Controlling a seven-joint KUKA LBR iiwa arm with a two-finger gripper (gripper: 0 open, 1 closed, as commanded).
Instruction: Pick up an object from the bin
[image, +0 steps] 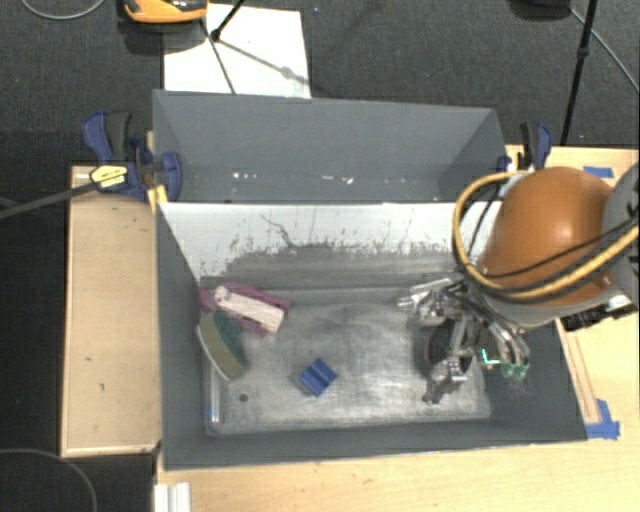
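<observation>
- In the camera view, we see the gripper (441, 383) low over the right end of the grey metal bin (370, 345), hanging beneath the arm's rounded orange cover (545, 235), which reaches in from the right.
- We cannot tell whether the gripper is apart or together; its tip is a tangle of metal parts from this angle, and we see nothing clearly clamped in it.
- A dark rounded shape (433, 345) sits just behind the tip. We cannot say whether it is a loose thing on the floor or part of the robot.
- The nearest plainly loose thing is a small blue ribbed plastic block (317, 377), lying alone on bare floor near the front wall. It is apart from the gripper, to the view's left and at much the same depth.
- The block lies skewed, its edges diagonal to the bin walls, so we judge that a grasp would call for a sideways move left and a turn of the wrist.
- Farther left, near the left wall, a pink and white tube-like thing (250, 307) lies touching a grey-green flat wedge (224, 346). Both are well apart from the gripper.
</observation>
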